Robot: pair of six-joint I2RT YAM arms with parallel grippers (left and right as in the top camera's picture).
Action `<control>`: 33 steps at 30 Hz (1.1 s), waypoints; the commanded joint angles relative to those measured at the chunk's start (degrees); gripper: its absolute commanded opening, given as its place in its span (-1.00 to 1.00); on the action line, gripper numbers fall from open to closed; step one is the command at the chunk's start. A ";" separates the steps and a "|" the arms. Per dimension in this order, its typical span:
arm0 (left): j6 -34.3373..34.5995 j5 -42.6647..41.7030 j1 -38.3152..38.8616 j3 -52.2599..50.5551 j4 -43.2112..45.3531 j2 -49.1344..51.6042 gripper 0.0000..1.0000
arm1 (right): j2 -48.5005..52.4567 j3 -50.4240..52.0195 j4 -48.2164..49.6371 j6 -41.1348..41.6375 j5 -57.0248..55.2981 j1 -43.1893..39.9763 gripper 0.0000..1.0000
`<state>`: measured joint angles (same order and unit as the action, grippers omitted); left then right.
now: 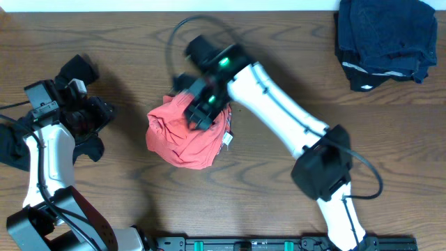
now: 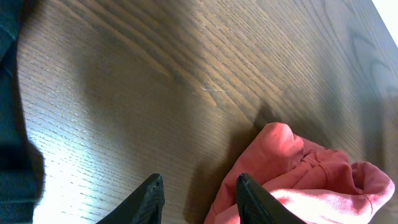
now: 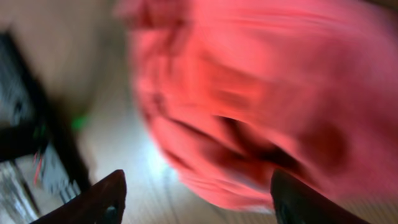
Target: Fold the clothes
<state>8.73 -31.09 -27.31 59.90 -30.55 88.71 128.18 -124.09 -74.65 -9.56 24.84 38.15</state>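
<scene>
The coral-red T-shirt lies crumpled in a heap at the middle of the table. My right gripper hovers over its upper right part, and in the blurred right wrist view that gripper stands open, the red shirt filling the space beyond its fingers. To the left of the heap, my left gripper is low over the wood. In the left wrist view it is open over bare table, with the shirt's edge beside its right finger. A dark garment with small white marks lies bunched at the back right.
More dark cloth lies at the table's left edge, also seen at the left of the left wrist view as dark fabric. The wooden table shows around the shirt. A black rail runs along the front edge.
</scene>
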 commanded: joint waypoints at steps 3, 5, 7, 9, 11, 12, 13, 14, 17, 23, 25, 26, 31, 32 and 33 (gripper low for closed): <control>-1.18 0.26 0.13 0.63 -0.02 -0.81 -0.19 | -1.09 5.62 2.05 11.50 2.45 -5.64 0.29; -1.18 0.28 0.13 0.63 0.00 -0.79 -0.20 | -1.09 8.13 3.52 12.79 4.20 -6.14 0.22; -1.18 0.28 0.13 0.63 0.00 -0.72 -0.20 | -1.09 10.45 4.81 14.75 4.17 -6.21 0.20; -1.20 0.28 0.13 0.59 0.00 -0.72 -0.20 | -1.09 12.35 5.77 16.06 4.17 -6.01 0.17; -1.20 0.28 0.13 0.55 0.02 -0.72 -0.20 | -1.09 13.90 6.67 17.29 4.15 -5.62 0.11; -1.20 0.28 0.13 0.55 0.02 -0.72 -0.19 | -1.09 14.43 7.10 17.68 4.13 -5.49 0.08; -1.20 0.28 0.13 0.55 0.02 -0.72 -0.19 | -1.09 15.13 7.87 17.86 4.13 -5.42 0.04; -1.20 0.28 0.13 0.55 0.02 -0.72 -0.20 | -1.09 15.78 8.70 18.53 4.11 -5.31 0.00; -1.22 0.31 0.13 0.55 0.00 -0.72 -0.19 | -1.09 17.44 10.25 20.13 3.85 -5.14 -0.13; -1.42 0.31 0.13 0.55 0.00 -0.72 -0.19 | -1.09 19.21 10.60 21.55 0.74 -5.35 -0.28; -1.42 0.33 0.13 0.55 0.00 -0.72 -0.19 | -1.09 19.21 10.99 21.55 0.66 -5.51 -0.28; -1.42 0.33 0.13 0.55 0.00 -0.72 -0.19 | -1.09 19.21 11.08 21.55 0.63 -5.51 -0.28; -1.40 0.72 0.13 0.55 0.00 -0.72 -0.20 | -1.09 19.21 11.91 21.75 0.20 -5.40 -0.36; -1.42 0.72 0.13 0.55 0.00 -0.72 -0.20 | -1.09 19.21 12.13 22.10 -0.22 -5.38 -0.46; -1.42 0.72 0.13 0.55 0.00 -0.72 -0.20 | -1.09 19.21 12.22 22.47 -0.66 -5.33 -0.56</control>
<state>8.54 -31.09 -27.31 59.90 -30.55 88.71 128.18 -105.23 -62.72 11.51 25.61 32.49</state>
